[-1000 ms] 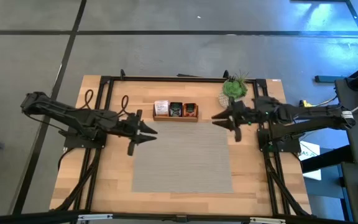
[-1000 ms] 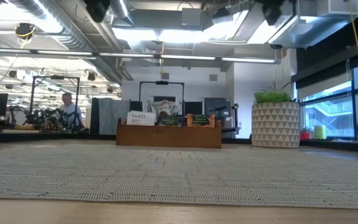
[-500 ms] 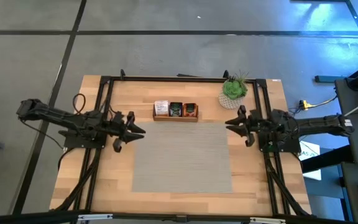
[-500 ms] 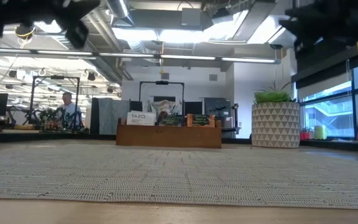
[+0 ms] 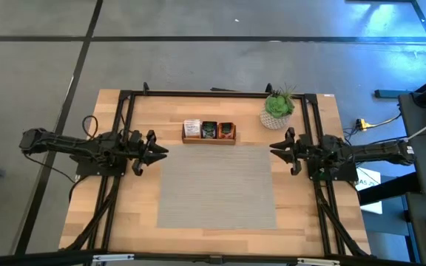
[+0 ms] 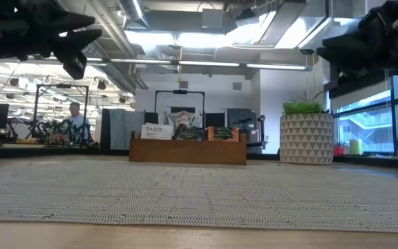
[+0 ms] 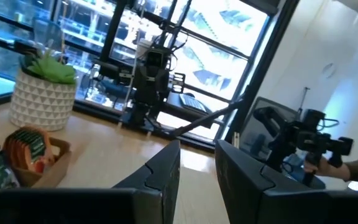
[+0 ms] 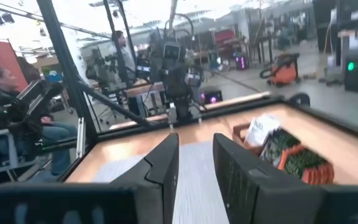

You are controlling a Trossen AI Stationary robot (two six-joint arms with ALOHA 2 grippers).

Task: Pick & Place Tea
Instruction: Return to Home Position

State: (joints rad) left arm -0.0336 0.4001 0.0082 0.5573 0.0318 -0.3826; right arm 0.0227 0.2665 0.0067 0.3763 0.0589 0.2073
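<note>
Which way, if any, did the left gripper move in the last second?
Yes. High view: the left gripper pulled back leftward to the left edge of the grey mat, farther from the wooden tray.

wooden tray (image 5: 208, 141) and potted plant (image 5: 277, 106) stand beyond the open grey mat (image 5: 217, 185).

pale wood table (image 5: 135, 214), coarse woven mat (image 5: 217, 188)

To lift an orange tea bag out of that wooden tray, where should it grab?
Probably the top edge, coming straight down: the orange tea bags stand upright in the right section of the wooden tray, poking above its wall, which blocks the sides.
</note>
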